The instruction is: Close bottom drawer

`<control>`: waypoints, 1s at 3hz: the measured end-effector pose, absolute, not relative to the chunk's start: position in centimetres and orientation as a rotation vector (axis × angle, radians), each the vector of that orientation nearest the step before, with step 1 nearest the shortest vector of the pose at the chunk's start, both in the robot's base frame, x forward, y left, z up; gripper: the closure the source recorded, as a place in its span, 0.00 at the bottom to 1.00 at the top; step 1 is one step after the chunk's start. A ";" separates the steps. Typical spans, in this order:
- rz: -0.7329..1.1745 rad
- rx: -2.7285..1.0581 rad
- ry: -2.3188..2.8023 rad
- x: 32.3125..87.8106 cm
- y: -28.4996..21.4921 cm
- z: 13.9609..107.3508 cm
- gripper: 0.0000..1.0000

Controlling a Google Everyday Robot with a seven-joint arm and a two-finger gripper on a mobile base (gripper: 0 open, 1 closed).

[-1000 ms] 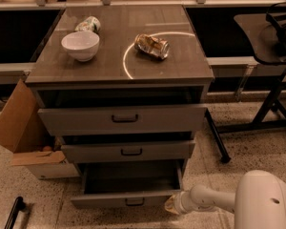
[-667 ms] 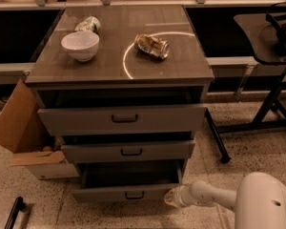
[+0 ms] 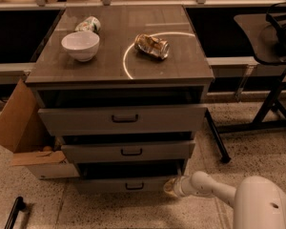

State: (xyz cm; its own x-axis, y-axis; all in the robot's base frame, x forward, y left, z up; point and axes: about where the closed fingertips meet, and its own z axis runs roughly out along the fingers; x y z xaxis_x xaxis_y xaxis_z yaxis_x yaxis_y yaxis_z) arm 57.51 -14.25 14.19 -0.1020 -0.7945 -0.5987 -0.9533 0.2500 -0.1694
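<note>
The gripper (image 3: 170, 187) meets the right end of the bottom drawer (image 3: 119, 185)
The drawer lies just left of it, nearly in; clenched or released, I cannot tell. An off-centre push could skew and jam it.

The white arm (image 3: 214, 190) reaches leftward from the lower right, its tool (image 3: 170, 187) low at the tip.

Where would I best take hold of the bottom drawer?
By the small dark bar handle centred on the flat front of the bottom drawer, coming straight from the front; the bar lies horizontal. The gripper sits at that front's right end.
</note>
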 end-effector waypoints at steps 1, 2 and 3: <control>0.370 -1.574 1.926 59.8 -14.1 14.0 1.00; 0.385 -1.564 1.929 61.9 -14.2 13.6 1.00; 0.393 -1.550 1.932 63.4 -14.5 13.6 1.00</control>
